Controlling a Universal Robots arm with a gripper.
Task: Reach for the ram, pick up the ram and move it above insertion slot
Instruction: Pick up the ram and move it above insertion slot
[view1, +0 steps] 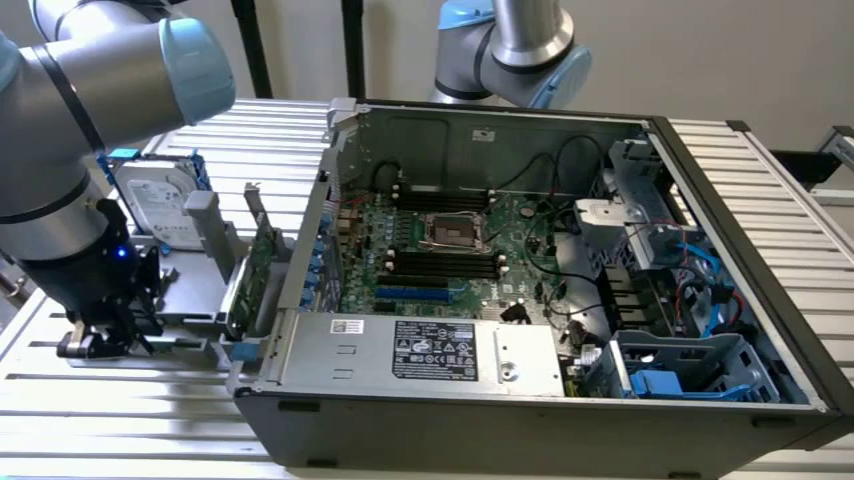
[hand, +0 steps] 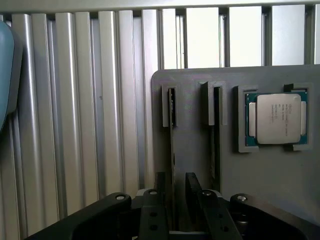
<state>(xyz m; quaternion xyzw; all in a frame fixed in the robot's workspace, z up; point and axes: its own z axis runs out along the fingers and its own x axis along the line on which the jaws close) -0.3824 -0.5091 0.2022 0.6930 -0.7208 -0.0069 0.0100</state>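
Observation:
The ram (hand: 172, 145) stands on edge in a slot of a grey holder plate (hand: 190, 90), seen as a thin dark strip. My gripper (hand: 176, 181) is open, and its two black fingers (hand: 160, 187) straddle the near end of the stick without closing on it. In the exterior view the gripper (view1: 104, 338) hangs low over the grey holder at the view's left, outside the computer case. The insertion slot (view1: 441, 263) is one of several parallel black sockets on the motherboard inside the open case.
A second stick (hand: 216, 140) stands in the neighbouring holder slot, and a silver processor (hand: 277, 117) sits beside it. A hard drive (view1: 154, 200) and a green expansion card (view1: 260, 270) stand between gripper and case wall (view1: 310, 230). A second arm (view1: 514, 50) stands behind the case.

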